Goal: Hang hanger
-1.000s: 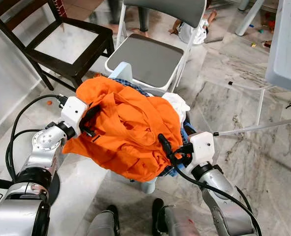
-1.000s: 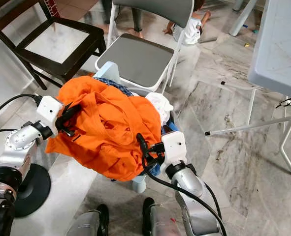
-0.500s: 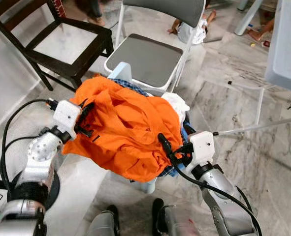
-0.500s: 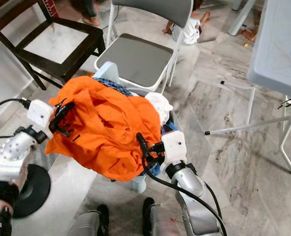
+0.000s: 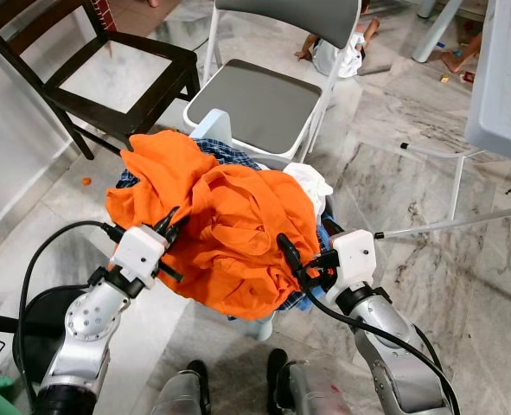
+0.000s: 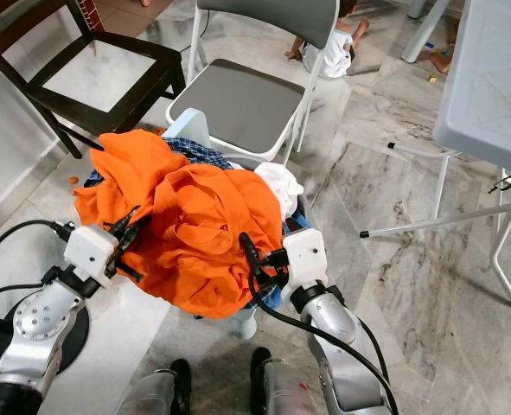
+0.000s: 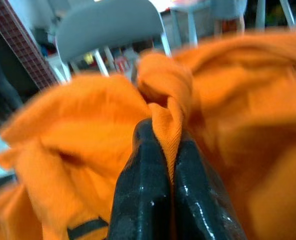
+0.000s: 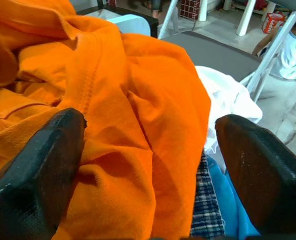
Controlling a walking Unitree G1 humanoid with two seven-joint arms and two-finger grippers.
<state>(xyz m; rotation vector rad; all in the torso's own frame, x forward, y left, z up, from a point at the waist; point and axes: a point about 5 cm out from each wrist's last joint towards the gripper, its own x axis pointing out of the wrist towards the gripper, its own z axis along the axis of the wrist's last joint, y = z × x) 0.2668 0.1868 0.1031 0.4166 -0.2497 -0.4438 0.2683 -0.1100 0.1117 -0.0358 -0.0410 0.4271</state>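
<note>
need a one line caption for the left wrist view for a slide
Left gripper pinching a fold of the orange shirt, with a grey chair blurred behind.

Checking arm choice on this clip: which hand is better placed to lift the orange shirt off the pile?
Left. The left hand is already pinched shut on a fold of the orange shirt, while the right hand sits open against it, gripping nothing.

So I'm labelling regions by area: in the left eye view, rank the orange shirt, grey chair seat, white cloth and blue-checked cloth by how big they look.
1. Orange shirt, largest.
2. Grey chair seat.
3. White cloth and blue-checked cloth: both show as small patches beside the shirt, mostly covered, too alike to rank.
</note>
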